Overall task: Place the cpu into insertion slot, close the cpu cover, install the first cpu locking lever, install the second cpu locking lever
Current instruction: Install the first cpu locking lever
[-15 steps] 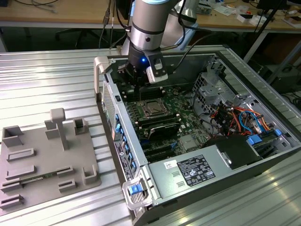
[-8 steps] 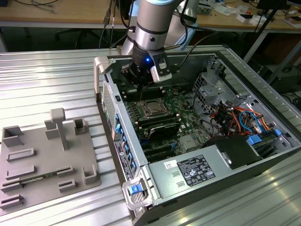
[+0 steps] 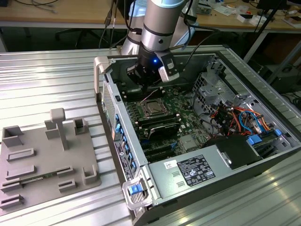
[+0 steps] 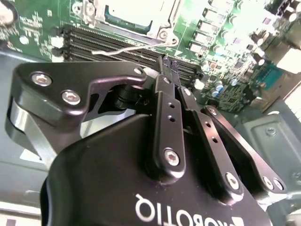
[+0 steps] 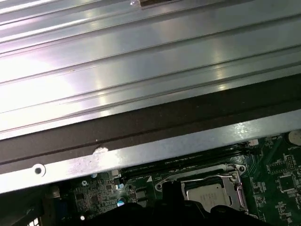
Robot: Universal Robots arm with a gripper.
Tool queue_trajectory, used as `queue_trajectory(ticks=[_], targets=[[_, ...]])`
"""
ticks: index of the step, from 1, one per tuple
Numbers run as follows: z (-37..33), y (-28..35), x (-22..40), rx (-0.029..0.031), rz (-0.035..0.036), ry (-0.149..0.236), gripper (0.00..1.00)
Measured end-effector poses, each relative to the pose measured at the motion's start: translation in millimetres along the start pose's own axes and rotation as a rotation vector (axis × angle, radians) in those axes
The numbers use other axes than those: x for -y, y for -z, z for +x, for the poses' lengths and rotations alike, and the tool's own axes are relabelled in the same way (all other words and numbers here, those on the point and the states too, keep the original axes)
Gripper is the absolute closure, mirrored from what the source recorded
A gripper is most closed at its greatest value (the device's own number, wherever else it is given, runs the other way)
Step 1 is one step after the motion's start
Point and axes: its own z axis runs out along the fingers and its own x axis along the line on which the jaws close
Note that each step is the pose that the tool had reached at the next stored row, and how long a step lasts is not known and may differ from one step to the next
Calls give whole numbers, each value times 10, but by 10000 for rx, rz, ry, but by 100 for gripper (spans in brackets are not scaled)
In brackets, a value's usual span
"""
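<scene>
The cpu (image 5: 210, 194) lies in the insertion slot (image 3: 153, 108) on the green motherboard; its silver top also shows in the second wrist view (image 4: 134, 10). The cpu cover (image 5: 233, 181), a silver frame, lies down around it. A thin wire locking lever (image 4: 123, 49) sticks out sideways from the socket, off the board. My gripper (image 4: 167, 63) hovers just beside the socket on the lever's side, its black fingers (image 4: 165, 101) pressed together with nothing between them. In the exterior view the gripper (image 3: 148, 84) hangs inside the open computer case, just behind the socket.
Long black memory slots (image 4: 108, 44) run beside the socket. The case's metal wall (image 5: 141, 155) stands close behind the gripper. A drive cage and coloured cables (image 3: 235, 117) fill the exterior view's right. A grey fixture tray (image 3: 44, 160) lies outside the case on the ribbed table.
</scene>
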Motion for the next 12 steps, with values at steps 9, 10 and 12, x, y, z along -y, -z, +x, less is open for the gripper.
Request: queue_trajectory(ticks=[9,10,12], targets=[[-34,-20,-6,-55,-15,1038,89],[-35,-20,-6,-55,-16,1043,89],[-35,-20,-6,-55,-15,1049,89]])
